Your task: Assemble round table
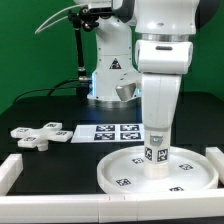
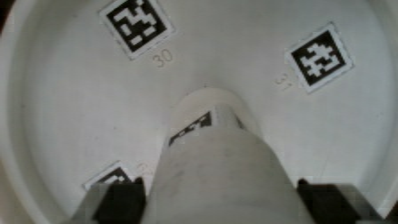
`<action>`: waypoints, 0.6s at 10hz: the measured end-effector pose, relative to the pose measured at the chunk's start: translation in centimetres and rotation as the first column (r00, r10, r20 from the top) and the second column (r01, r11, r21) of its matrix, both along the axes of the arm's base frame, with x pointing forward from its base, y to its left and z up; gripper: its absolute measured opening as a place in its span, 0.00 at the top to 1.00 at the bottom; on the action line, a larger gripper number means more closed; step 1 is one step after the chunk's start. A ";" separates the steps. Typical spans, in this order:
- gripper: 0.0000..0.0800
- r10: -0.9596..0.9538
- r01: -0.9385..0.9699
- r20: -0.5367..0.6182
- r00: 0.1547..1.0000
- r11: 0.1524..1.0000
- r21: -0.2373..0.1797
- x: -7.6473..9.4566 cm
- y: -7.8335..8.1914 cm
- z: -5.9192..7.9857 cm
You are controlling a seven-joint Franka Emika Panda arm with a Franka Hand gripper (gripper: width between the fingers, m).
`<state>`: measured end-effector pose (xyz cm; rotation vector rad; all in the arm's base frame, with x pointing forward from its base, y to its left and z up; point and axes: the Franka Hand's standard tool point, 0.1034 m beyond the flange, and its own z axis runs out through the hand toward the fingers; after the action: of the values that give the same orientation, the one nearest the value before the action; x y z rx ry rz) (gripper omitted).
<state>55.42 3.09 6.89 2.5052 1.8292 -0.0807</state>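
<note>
The large rimmed round disc (image 1: 118,172) lies flat on the table at the exterior view's right. The short cylindrical leg (image 1: 156,152) stands upright on the disc's middle, its lower end touching the disc. My gripper (image 1: 157,132) comes straight down from above and is shut on the leg's upper part. In the wrist view the leg (image 2: 214,150) runs between the two dark fingers (image 2: 121,202), which press on both of its sides, with the tagged disc (image 2: 71,100) beneath; my gripper (image 2: 226,205) is around the leg. The cross-shaped foot piece (image 1: 38,133) lies apart at the exterior view's left.
The marker board (image 1: 115,131) lies flat between the foot piece and the disc. White border rails run along the front (image 1: 100,207), the exterior view's left corner (image 1: 10,170) and its right (image 1: 215,158). The arm's base (image 1: 110,75) stands behind.
</note>
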 end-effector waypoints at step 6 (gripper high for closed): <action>0.49 -0.476 0.476 0.010 0.879 0.879 0.017 -0.1 0.1 0.0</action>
<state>55.35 3.20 6.87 2.8936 1.1646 -0.0624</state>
